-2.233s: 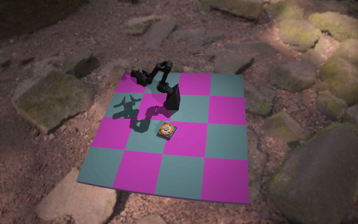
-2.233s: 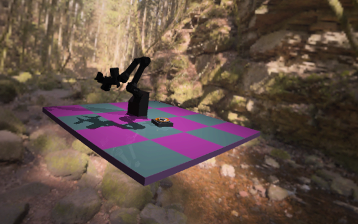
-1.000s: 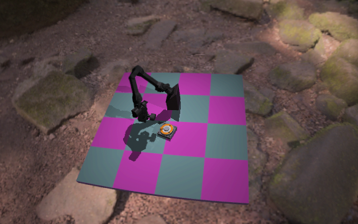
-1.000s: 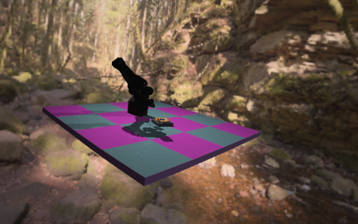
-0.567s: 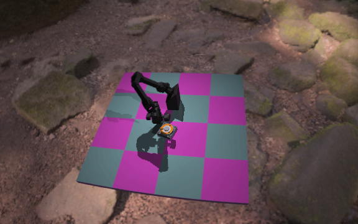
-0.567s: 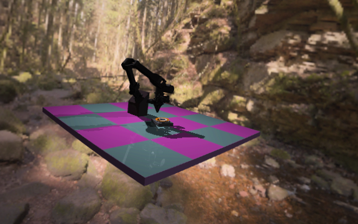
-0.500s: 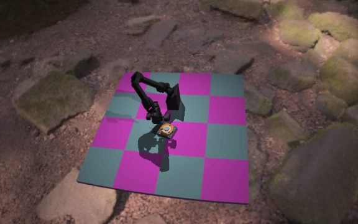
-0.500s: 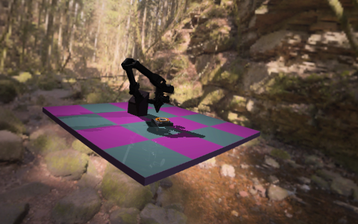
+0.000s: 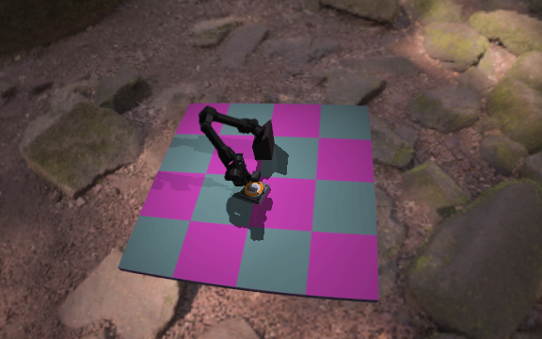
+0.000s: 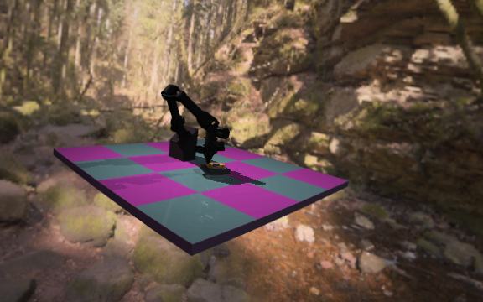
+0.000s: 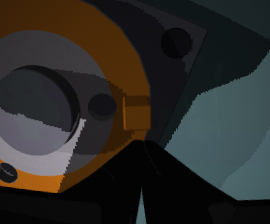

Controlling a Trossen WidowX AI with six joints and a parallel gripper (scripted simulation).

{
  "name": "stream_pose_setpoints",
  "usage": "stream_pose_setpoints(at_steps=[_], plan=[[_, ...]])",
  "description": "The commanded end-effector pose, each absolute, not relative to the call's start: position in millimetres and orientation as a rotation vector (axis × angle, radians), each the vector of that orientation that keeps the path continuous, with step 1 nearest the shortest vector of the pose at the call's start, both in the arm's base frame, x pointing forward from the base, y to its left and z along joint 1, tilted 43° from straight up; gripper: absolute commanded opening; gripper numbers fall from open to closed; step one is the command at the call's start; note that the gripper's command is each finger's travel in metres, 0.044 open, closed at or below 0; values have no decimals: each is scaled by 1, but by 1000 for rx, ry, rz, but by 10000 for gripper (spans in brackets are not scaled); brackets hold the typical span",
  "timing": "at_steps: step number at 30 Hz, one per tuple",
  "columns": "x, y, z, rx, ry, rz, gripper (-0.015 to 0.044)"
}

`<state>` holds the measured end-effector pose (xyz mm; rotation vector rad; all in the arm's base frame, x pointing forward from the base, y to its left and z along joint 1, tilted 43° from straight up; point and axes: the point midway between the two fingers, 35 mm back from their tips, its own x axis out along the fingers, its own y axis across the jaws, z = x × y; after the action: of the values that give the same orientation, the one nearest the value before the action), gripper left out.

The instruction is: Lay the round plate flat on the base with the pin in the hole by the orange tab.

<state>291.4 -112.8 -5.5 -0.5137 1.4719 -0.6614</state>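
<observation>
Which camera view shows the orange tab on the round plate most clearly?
The wrist view: the orange tab is small but clear in it, beside a dark hole. The top view shows the plate only small; the exterior view shows a thin orange edge.

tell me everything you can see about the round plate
The round plate is a flat orange ring with a pale grey inner band around a dark central post. A small orange tab juts from its rim, with a dark hole just inside it. It sits on the dark square base. The shut claw is beside the tab; contact is unclear.
</observation>
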Motion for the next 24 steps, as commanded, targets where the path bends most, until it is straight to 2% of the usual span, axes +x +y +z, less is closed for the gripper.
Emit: stream_pose_setpoints(at_steps=[1,24], plan=[[292,-115,-8,-521,1481,-662,0],[320,-116,-7,-521,1479,-662,0]])
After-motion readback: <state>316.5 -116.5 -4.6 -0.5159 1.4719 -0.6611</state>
